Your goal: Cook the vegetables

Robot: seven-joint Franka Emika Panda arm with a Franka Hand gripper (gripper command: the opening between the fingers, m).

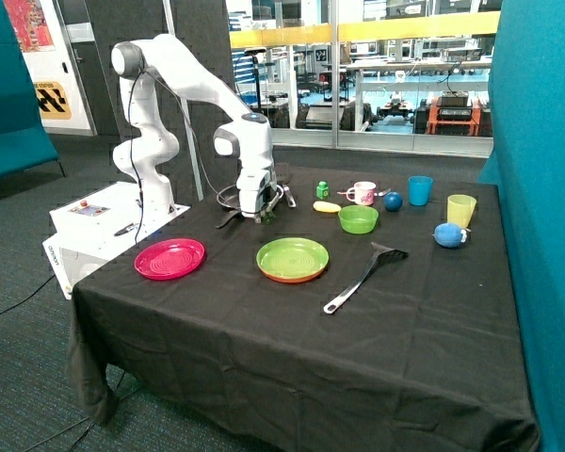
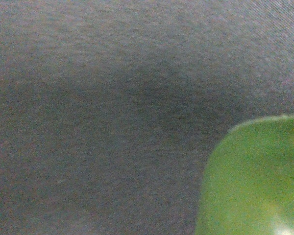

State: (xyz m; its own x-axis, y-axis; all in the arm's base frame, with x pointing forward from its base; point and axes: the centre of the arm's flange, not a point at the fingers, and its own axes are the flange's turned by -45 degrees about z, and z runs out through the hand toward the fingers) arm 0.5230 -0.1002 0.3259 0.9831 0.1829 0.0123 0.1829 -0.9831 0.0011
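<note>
the pale yellow vegetable (image 1: 327, 206) lies on the table (image 1: 264, 330) cloth just beside the green bowl (image 1: 359, 219), at about ten o'clock from it, and looks untouched. the dark green vegetable is harder to place: something dark sits at the gripper (image 1: 262, 215), low over the cloth at about eleven o'clock from the green plate (image 1: 292, 259), and that may be it. whether the gripper is closed on it or only over it, i cannot tell. the wrist view gives only dark cloth and a rounded green edge, probably the green vegetable at the gripper. judging by this, cooking is at its start; neither vegetable sits in any dish. the spatula (image 1: 365, 276) lies at three o'clock from the green plate, handy for stirring later. the red plate (image 1: 169, 258) sits at nine o'clock.
</note>
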